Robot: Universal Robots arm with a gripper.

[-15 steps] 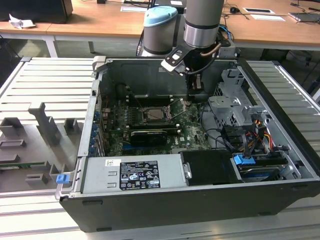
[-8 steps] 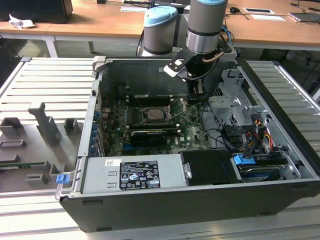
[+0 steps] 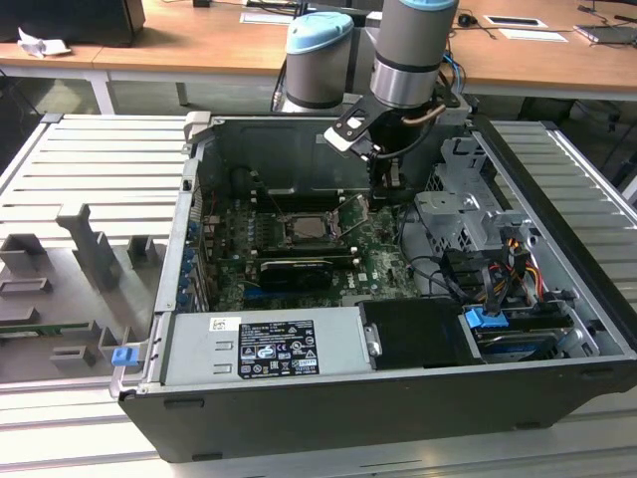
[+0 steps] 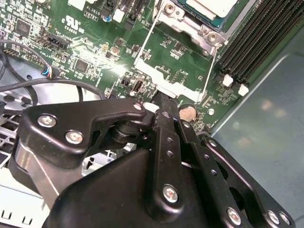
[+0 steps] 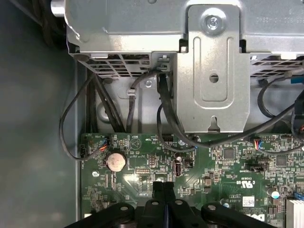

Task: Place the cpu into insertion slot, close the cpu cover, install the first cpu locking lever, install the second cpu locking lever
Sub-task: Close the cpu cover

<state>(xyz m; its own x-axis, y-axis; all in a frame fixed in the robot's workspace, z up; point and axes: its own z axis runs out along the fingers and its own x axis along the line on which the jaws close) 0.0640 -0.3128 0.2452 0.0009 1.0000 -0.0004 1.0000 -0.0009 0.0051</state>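
Gripper [image 3: 384,182] on the exterior view's right of the seated cpu [image 3: 312,228].
Your fingers [image 4: 164,127] are pressed together, tips at the open cpu cover [image 4: 183,88].

A white label [image 3: 277,349] on the power supply [image 3: 343,344] in the exterior view carries black print and rows of marks, too small to read. In the second wrist view, the board [image 4: 95,52] bears white printed letters and a certification-type mark [image 4: 80,22]. In the first wrist view, stamped digits [image 5: 273,20] stand on the metal cage [image 5: 213,95], and a barcode sticker [image 5: 247,202] sits on the board.
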